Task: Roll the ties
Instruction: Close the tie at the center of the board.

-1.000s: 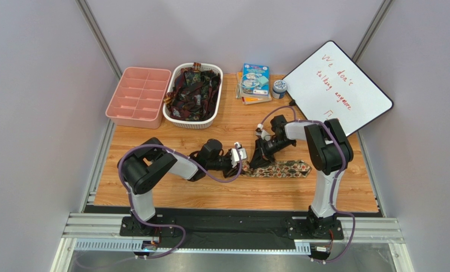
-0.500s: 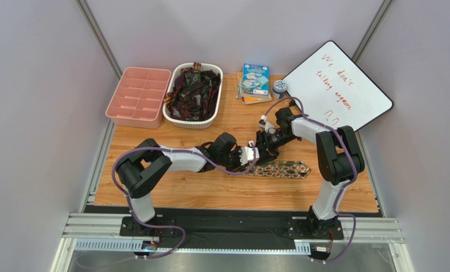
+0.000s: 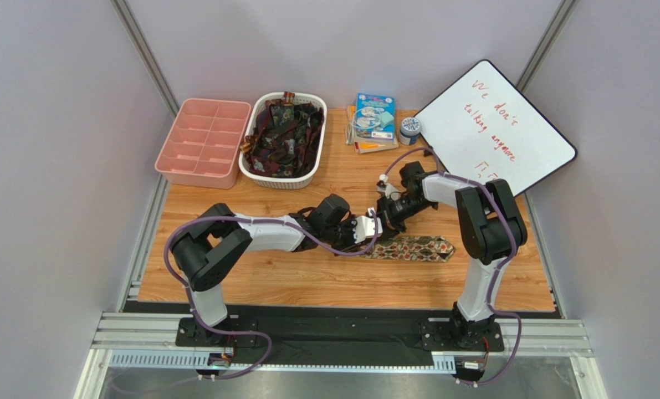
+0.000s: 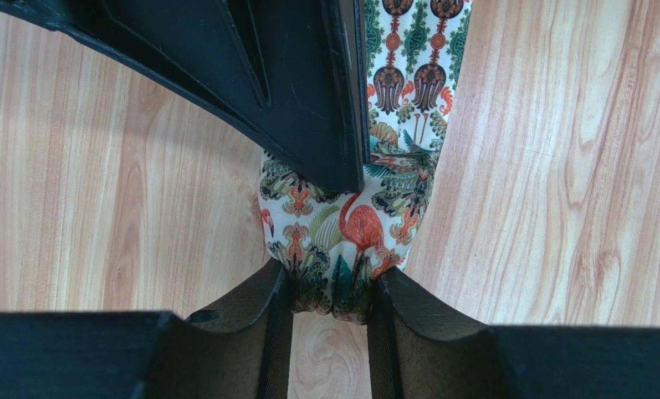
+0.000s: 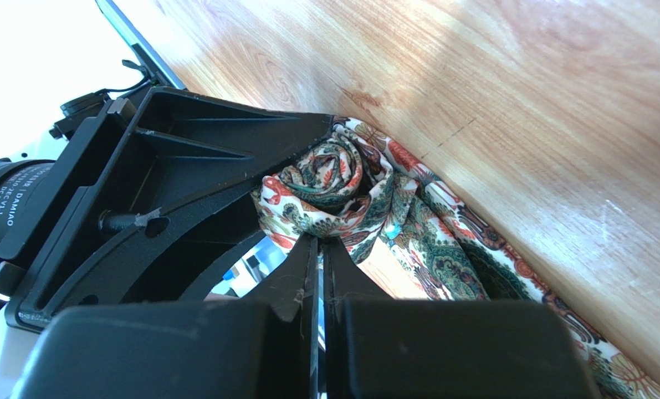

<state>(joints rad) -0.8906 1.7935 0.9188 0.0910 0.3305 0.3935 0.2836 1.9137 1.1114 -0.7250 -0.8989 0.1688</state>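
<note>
One tie [image 3: 416, 248], white with green and orange flamingo print, lies flat on the wooden table, and its left end is wound into a small roll [image 5: 329, 179]. My left gripper [image 4: 333, 287] is shut on that rolled end, with fabric bunched between both fingers. My right gripper [image 5: 318, 241] meets it from the far side, its jaws shut on the lower edge of the roll. Both grippers sit together at the tie's left end in the top view. More ties, dark red and black, fill a white basket [image 3: 282, 137] at the back.
A pink divided tray [image 3: 202, 141] stands left of the basket. Books [image 3: 373, 120] and a small lidded tub lie at the back centre. A whiteboard [image 3: 495, 125] leans at the back right. The tie's wide end points right.
The left arm tilted, its fingers still at the tie's left end. The right gripper lifted back, opened briefly, then shut again at the roll.
</note>
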